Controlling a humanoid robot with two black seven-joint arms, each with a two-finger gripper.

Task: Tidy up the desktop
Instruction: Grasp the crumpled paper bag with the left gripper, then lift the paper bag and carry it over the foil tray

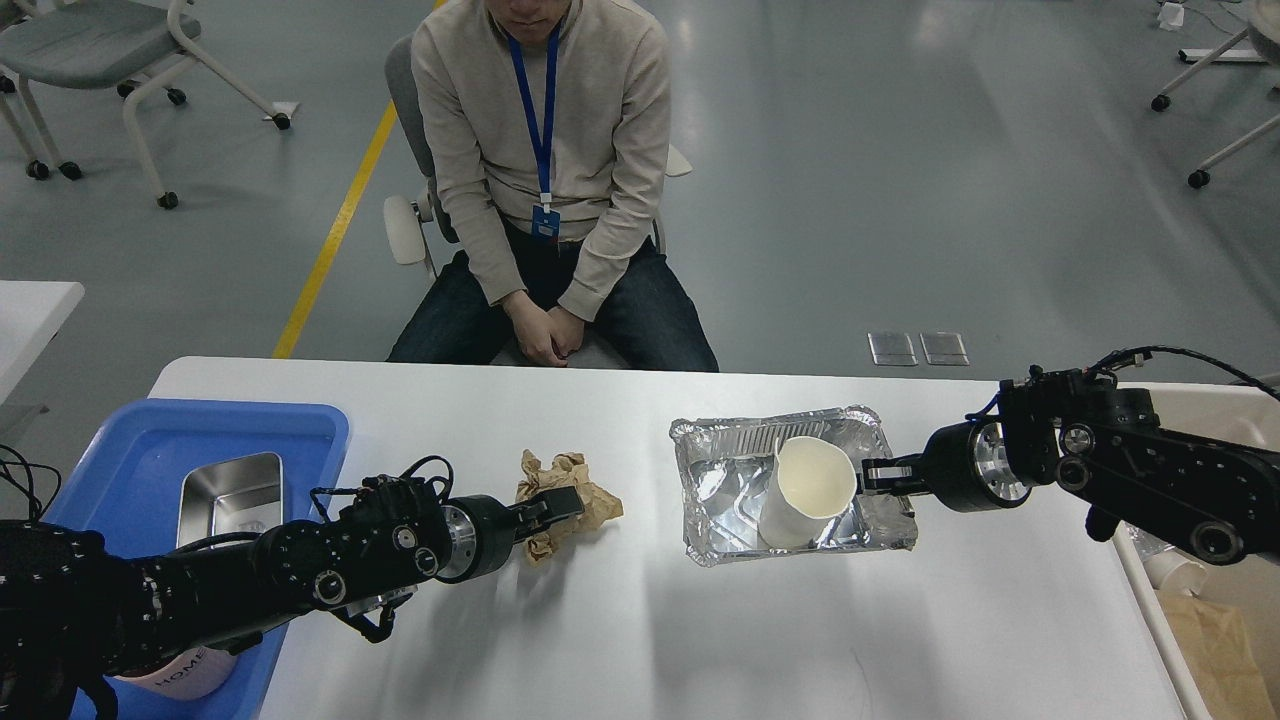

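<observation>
Reaching over the large white rectangular surface [620, 620] with rounded corners, which fills the lower half of the view and is what I am to tidy, my left pincer [562, 503] sits right on the crumpled brown paper wad [590, 500] lying near the middle, a little toward the far edge. Its fingers overlap the wad's near side, but they look dark and end-on, so I cannot tell whether they are spread or already pinching. I judge this arm is there to take the paper as rubbish.

My right pincer [868, 474] is at the right rim of the shiny rectangular foil tray [715, 480], beside the white paper cup [803, 488] that leans tilted inside it. It seems to touch the cup or the tray rim; which one, and whether it is pressed together, I cannot tell.

The blue plastic tray [150, 440] at the left edge holds a steel dish [230, 490] and a pink mug [185, 672], likely things to keep. The beige bin [1205, 400] at the right edge likely takes waste.
</observation>
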